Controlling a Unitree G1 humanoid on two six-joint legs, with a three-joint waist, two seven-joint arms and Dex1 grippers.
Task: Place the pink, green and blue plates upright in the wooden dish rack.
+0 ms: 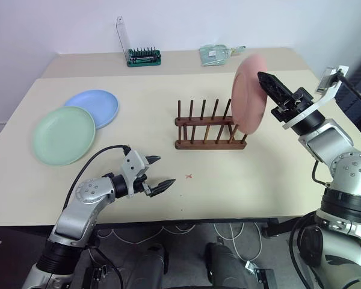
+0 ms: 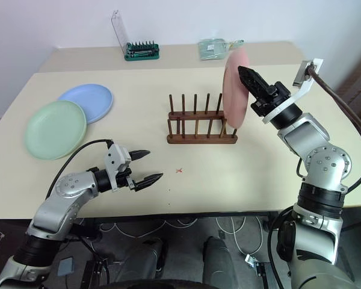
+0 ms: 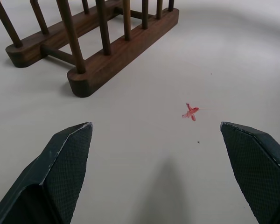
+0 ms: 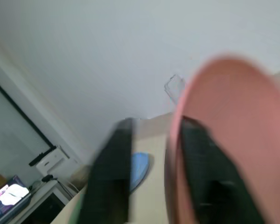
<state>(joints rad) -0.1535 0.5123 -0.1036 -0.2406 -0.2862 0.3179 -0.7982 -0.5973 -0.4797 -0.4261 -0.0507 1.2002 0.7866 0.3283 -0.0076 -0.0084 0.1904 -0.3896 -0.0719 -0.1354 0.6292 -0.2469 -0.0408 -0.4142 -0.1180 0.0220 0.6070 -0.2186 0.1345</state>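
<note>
- Left eye view: pink plate [image 1: 248, 93] is seen upright at rack's [image 1: 207, 127] right end, right tool [image 1: 269, 84] straddling its rim, fingers parted.
- Left tool [image 1: 159, 173] is held wide apart above bench [image 1: 240, 180].

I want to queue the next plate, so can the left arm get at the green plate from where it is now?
Probably yes. The left gripper is open and holds nothing, and bare table lies between it and the green plate, which lies flat near the table's left edge.
</note>
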